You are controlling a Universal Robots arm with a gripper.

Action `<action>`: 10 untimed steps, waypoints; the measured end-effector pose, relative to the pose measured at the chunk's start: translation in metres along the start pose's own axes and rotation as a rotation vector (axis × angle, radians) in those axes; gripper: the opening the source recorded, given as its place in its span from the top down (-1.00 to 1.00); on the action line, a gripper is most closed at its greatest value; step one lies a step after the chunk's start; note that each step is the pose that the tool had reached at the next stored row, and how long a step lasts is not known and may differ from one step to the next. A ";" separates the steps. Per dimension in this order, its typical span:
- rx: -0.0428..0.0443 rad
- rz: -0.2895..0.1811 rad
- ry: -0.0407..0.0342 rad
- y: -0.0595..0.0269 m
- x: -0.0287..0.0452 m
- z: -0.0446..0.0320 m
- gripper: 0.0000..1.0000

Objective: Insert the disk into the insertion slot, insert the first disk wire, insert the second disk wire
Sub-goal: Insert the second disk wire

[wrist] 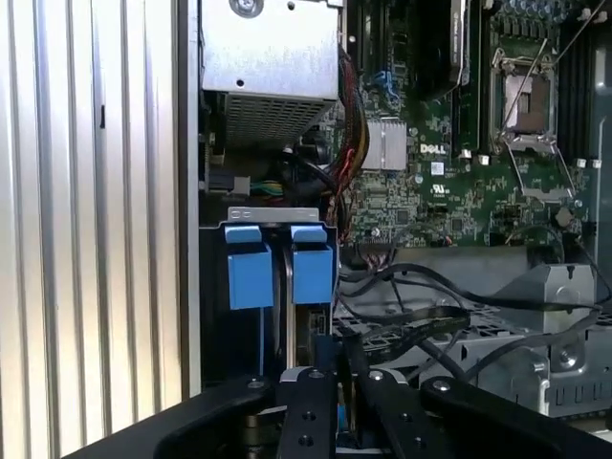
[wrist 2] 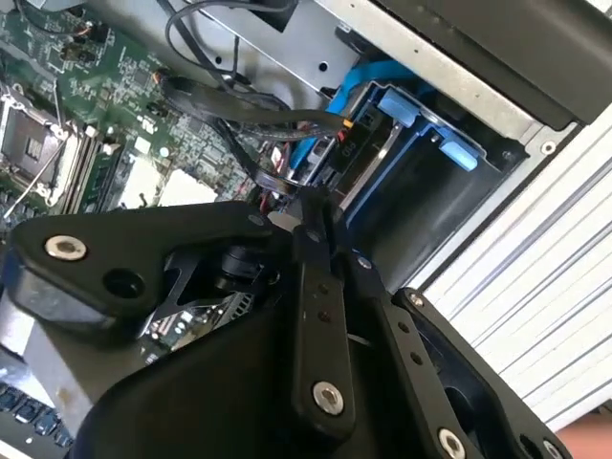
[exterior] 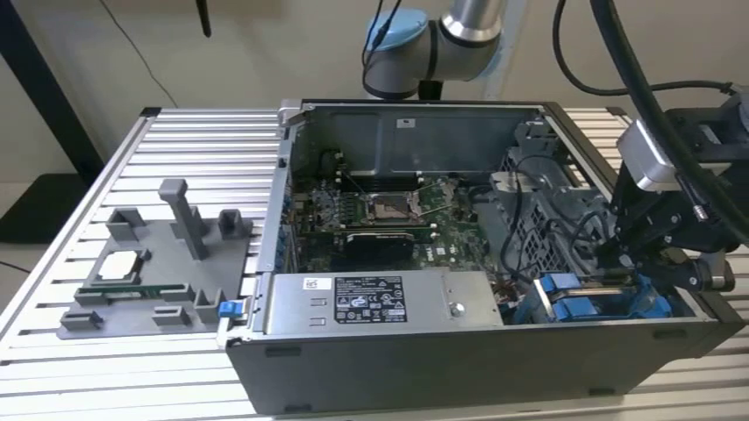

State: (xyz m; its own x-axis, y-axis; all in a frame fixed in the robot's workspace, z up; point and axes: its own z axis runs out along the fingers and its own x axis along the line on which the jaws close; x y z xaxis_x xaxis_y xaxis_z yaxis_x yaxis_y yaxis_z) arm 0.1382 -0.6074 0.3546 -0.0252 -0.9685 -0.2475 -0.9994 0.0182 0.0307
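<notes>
The disk [wrist: 287, 316] sits down in the insertion slot [wrist: 215, 306] at the case's front corner, its blue carrier tabs [wrist: 312, 270] sticking up. In the exterior view the blue carrier [exterior: 580, 305] lies at the case's right end, with my gripper [exterior: 615, 259] directly above it. In the second wrist view the fingers [wrist 2: 320, 277] are pressed together, and my gripper [wrist 2: 314, 206] is shut on a black disk wire [wrist 2: 273, 182] close to the disk's connector end [wrist 2: 356, 143]. In the first wrist view my gripper [wrist: 337, 368] hovers just off the blue tabs.
A grey labelled power-supply box [exterior: 374, 303] lies beside the bay. The motherboard with its CPU socket [exterior: 390, 206] fills the case floor. Loose black cables [wrist: 430, 296] cross near the bay. A grey fixture [exterior: 153, 263] with parts stands on the slatted table [exterior: 70, 351].
</notes>
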 end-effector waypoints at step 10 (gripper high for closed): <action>0.0126 -0.015 0.0001 -0.0013 0.0029 0.0117 1.00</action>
State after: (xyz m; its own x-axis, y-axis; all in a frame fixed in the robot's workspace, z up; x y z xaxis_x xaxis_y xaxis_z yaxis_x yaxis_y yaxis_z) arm 0.1391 -0.6074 0.3425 -0.0105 -0.9688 -0.2478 -0.9999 0.0071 0.0148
